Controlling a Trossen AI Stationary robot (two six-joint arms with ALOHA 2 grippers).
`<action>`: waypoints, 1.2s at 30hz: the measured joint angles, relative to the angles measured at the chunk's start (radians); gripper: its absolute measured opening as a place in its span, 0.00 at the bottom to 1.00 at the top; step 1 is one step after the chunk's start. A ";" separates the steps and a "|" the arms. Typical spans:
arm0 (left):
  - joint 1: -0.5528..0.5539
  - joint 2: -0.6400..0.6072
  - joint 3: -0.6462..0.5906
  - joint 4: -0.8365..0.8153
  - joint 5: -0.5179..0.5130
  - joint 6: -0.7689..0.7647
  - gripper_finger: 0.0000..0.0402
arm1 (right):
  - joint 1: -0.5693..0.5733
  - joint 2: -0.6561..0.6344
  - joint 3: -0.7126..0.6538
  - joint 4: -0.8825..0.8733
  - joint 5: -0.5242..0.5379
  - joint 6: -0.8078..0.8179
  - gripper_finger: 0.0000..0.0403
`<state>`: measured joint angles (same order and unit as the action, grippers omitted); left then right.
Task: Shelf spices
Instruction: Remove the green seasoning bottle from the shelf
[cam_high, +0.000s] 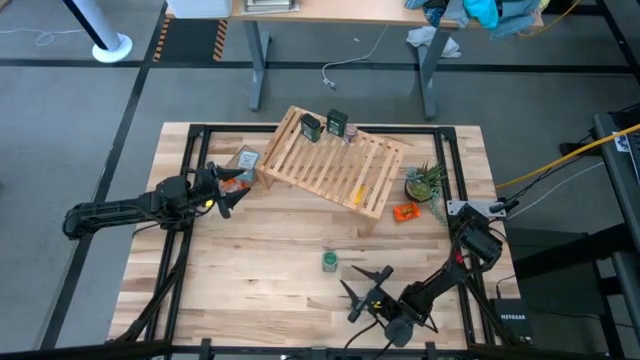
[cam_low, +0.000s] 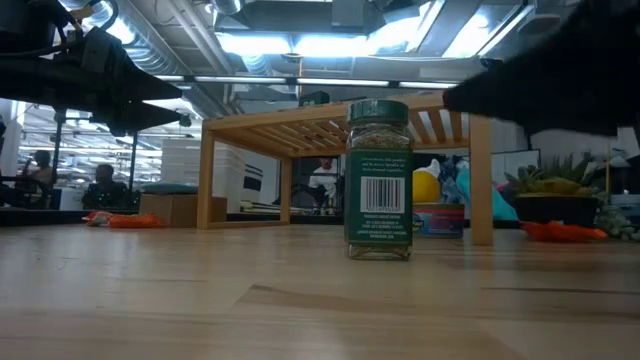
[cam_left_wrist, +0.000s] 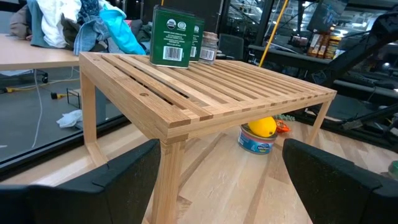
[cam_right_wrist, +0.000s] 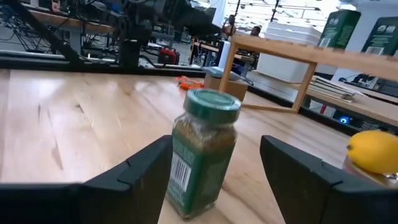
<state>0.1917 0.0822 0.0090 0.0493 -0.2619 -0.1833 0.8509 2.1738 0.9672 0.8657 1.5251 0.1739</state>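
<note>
A workshop with desks and grey floor lies beyond the wooden counter (cam_high: 250, 260) that carries everything. The shelf (cam_high: 335, 160), a slatted wood rack, sits tilted at the far middle of the counter. Two dark squarish jars, one (cam_high: 311, 127) to the left of the other (cam_high: 336, 123), already stand on its far edge, with a tiny glass jar (cam_high: 351, 131) just beside them on the right. A tan box (cam_high: 245, 160) lies near the shelf's left end, a small plant (cam_high: 425, 183) at its right end, and orange pieces (cam_high: 405, 211) near the plant.

The green jar (cam_high: 330, 261) stands upright and alone on the near middle of the counter, well apart from the shelf. It is the one spice not yet shelved.

The right tool (cam_high: 372, 290) lies low just near and right of that jar, its fingers spread, the jar framed between them in the right wrist view but not yet gripped. The left tool (cam_high: 226, 190) waits at the shelf's left end, fingers spread wide and empty.

The jar is tall and narrow, so a finger touching one side first would likely tip it or push it away across the smooth counter. A grip taken high near the lid could let it swing or slip. The carry must then lift clear of the shelf's near edge. Setting it down close to the three standing jars could knock them over, or off the far edge. The slats leave gaps, so a tilted release may leave it rocking.
</note>
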 joint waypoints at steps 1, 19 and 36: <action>0.000 0.000 0.000 0.000 0.000 0.000 0.82 | 0.000 -0.009 0.000 -0.002 0.002 -0.002 0.62; -0.062 0.081 0.001 -0.028 0.325 -0.228 0.82 | 0.000 -0.080 0.000 -0.009 -0.024 0.017 0.62; -0.395 0.389 0.000 0.120 0.253 -0.142 0.48 | 0.000 -0.079 0.000 -0.039 -0.088 0.003 0.62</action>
<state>-0.2037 0.4712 0.0093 0.1696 -0.0090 -0.3253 0.8505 2.0948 0.9672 0.8265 1.4368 0.1764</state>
